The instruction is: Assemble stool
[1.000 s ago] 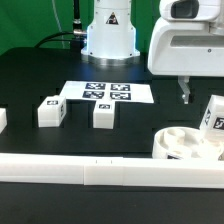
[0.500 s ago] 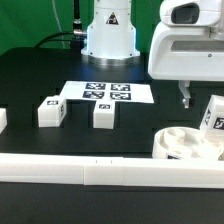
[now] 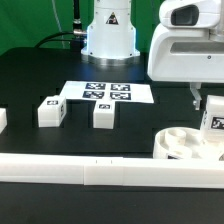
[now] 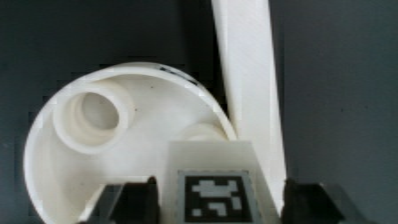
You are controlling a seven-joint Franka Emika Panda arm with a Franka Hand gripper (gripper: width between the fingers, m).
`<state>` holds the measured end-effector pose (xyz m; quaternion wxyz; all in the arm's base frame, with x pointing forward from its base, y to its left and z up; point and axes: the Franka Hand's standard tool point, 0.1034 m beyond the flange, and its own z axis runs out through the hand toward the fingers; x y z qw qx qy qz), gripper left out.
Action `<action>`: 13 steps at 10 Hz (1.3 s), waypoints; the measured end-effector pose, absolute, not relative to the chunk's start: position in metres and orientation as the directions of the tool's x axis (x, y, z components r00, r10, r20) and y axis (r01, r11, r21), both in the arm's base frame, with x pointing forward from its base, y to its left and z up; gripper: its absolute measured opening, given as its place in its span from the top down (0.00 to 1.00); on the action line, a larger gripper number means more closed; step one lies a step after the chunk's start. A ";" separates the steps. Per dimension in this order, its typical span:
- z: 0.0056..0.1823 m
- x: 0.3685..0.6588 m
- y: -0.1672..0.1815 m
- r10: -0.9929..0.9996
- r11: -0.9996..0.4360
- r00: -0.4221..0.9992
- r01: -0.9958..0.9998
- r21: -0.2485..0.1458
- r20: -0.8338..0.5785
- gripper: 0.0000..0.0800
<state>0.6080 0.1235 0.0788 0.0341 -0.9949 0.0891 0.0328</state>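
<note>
The white round seat point(image 3: 180, 146) lies at the exterior view's right, against the front rail. One white tagged leg point(image 3: 214, 122) stands upright at the seat's far right edge. My gripper point(image 3: 205, 98) is closed on that leg. In the wrist view the leg point(image 4: 217, 180) sits between my fingers point(image 4: 125, 205), and the seat point(image 4: 107, 110) with a socket lies beyond it. My gripper point(image 4: 219, 208) straddles the leg and grips it. Three more legs point(image 3: 50, 110) point(image 3: 102, 114) lie on the black table at the left and middle.
The marker board point(image 3: 105, 93) lies flat at the middle back. A long white rail point(image 3: 90, 170) runs along the front edge and shows in the wrist view point(image 4: 249, 70) beside the seat. The robot's white base point(image 3: 108, 35) stands behind.
My gripper has moved slightly down and closed on the upright leg. The seat and the loose legs have not moved.
</note>
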 end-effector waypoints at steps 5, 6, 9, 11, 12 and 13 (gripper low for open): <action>0.078 0.607 0.125 -0.399 -0.911 0.914 -0.404 -0.077 -0.073 0.58; 0.078 0.607 0.126 -0.492 -0.863 0.868 -0.496 -0.095 -0.067 0.58; 0.077 0.608 0.129 -0.758 -0.630 0.645 -0.763 -0.146 -0.102 0.58; 0.077 0.610 0.130 -0.863 -0.468 0.487 -0.871 -0.151 -0.134 0.58; 0.077 0.610 0.131 -0.905 -0.377 0.396 -0.916 -0.139 -0.157 0.58; 0.078 0.611 0.130 -0.937 -0.277 0.296 -0.954 -0.117 -0.187 0.58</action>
